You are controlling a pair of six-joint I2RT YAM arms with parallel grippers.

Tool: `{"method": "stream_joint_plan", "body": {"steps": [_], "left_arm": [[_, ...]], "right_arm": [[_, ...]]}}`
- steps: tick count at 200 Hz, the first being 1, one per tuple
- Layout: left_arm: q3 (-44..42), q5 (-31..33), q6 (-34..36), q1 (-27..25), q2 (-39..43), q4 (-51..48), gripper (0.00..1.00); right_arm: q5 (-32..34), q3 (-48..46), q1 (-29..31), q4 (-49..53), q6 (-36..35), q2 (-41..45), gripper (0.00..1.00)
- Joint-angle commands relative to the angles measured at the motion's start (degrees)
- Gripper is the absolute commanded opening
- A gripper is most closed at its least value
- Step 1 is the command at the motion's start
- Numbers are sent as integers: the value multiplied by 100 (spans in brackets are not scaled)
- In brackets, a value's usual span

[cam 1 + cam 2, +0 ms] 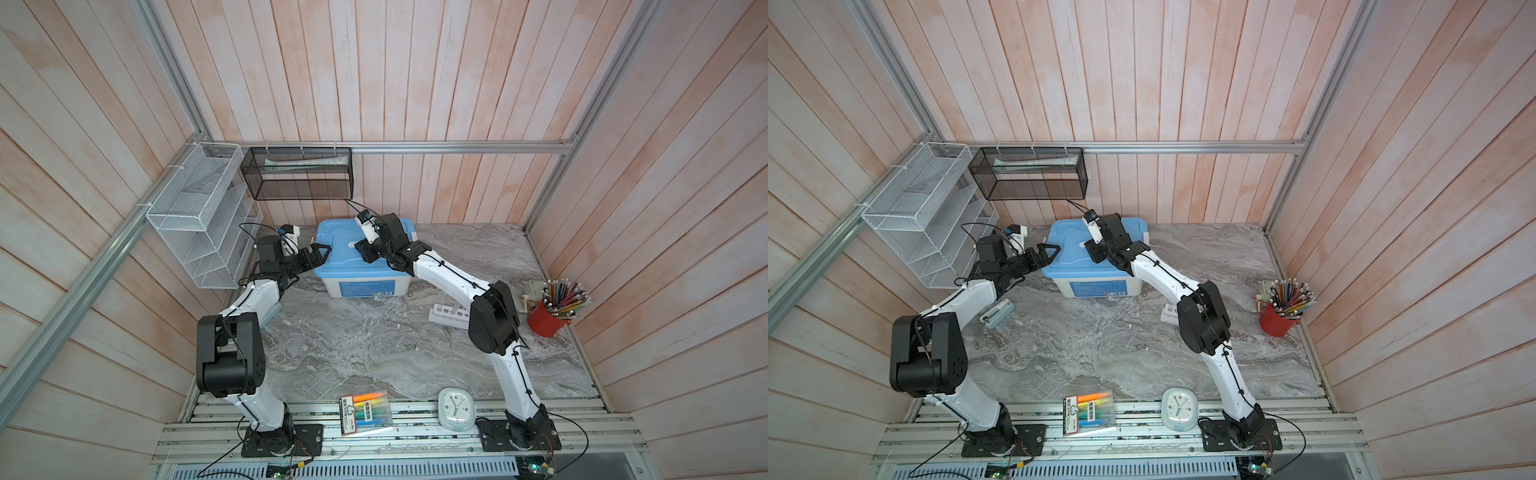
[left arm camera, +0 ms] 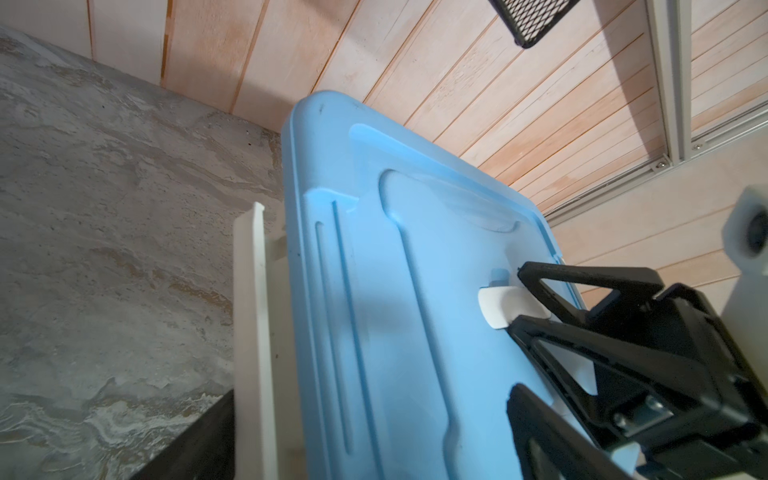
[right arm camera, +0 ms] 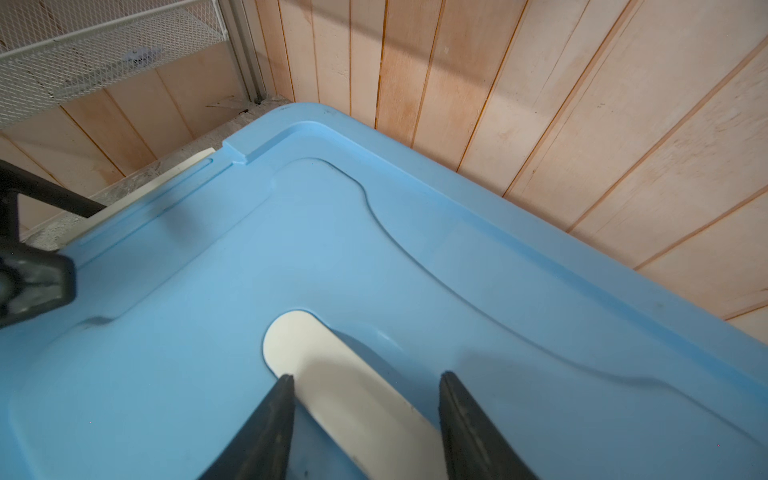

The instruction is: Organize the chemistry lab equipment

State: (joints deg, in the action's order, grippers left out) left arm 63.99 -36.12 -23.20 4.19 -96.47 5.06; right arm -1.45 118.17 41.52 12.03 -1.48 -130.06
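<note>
Item one: storage box [image 1: 360, 287], back of the table, blue lid [image 1: 345, 266] shut, contents hidden from me. Left gripper [image 1: 321, 252] sat at its left end, fingers wide apart. Right gripper [image 3: 365, 376] straddled the white lid handle [image 3: 345, 399], fingers parted; clamped or not, I could not tell. Item two: white six-hole rack [image 1: 448, 316], on the table beside the right arm. Item three: red cup [image 1: 543, 324], full of pencils.
</note>
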Motion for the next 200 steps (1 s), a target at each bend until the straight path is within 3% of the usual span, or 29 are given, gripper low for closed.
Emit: {"method": "stream_joint_plan", "body": {"steps": [1, 200], "left_arm": [[244, 31, 275, -93, 267, -69, 99], [625, 342, 538, -470, 304, -559, 98]], "right_arm": [[-217, -4, 49, 413, 121, -177, 57], [-356, -266, 32, 230, 245, -117, 57]]}}
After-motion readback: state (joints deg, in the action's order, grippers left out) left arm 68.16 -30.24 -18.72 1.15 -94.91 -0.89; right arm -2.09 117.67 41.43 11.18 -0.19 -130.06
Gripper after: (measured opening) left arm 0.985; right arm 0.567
